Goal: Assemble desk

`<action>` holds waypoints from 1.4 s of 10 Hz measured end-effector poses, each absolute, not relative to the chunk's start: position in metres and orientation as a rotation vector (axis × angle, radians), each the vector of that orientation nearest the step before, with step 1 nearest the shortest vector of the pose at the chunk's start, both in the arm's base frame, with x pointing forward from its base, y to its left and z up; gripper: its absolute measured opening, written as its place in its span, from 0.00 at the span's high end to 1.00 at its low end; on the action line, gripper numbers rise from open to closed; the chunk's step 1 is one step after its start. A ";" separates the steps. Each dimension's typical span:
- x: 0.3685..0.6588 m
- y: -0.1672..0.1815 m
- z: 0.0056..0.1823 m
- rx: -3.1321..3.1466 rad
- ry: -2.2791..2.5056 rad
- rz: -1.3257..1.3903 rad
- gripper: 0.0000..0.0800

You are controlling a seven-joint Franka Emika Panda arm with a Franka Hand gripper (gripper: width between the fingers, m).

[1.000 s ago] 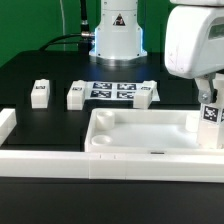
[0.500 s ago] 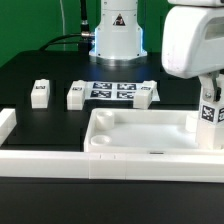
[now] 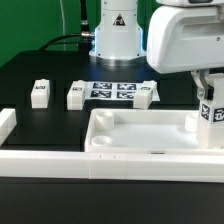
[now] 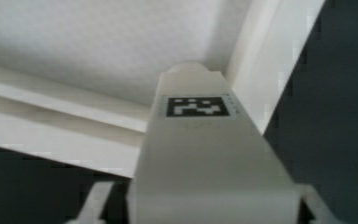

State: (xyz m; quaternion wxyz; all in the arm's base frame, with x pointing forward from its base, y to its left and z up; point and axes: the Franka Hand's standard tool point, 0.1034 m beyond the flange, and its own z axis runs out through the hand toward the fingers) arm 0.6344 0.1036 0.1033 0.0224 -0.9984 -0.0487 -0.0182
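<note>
While the arm [image 3: 185, 40] occupies the upper right of the exterior view, its bulky white wrist housing filling that corner, the gripper [image 3: 210, 92] points straight down at the right edge of the frame. Its fingers are clamped on the held leg [image 3: 210, 114], which hangs upright with a tag facing the camera, over the right-hand end of the tabletop [image 3: 140, 138]. Whether the two parts touch cannot be told. The tabletop lies rim-up at lower centre, just behind the front border rail [image 3: 100, 165]. Three other legs rest on the black table [image 3: 30, 70]: the outer leg [image 3: 40, 93] at mid-left, and the left flanking leg [image 3: 76, 96] and right flanking leg [image 3: 147, 95] at either end of the marker board [image 3: 113, 91]. In the wrist view, the held leg [image 4: 202, 165] runs away from the camera between the fingers [image 4: 98, 204], which sit tight against its sides. Its tagged face is toward the lens, and its far end lies over a corner of the tabletop [image 4: 87, 50], close to the raised rim, with black table [image 4: 345, 120] beyond.
</note>
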 end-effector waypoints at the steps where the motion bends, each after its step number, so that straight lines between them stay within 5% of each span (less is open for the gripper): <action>1: 0.635 0.103 0.103 -3.095 -0.001 -0.053 0.64; 11: 0.636 0.080 0.103 -2.990 0.870 -0.025 0.63; 13: 0.635 0.081 0.103 -2.990 0.865 -0.026 0.26; 14: 0.636 0.087 0.112 -2.994 0.828 -0.041 0.26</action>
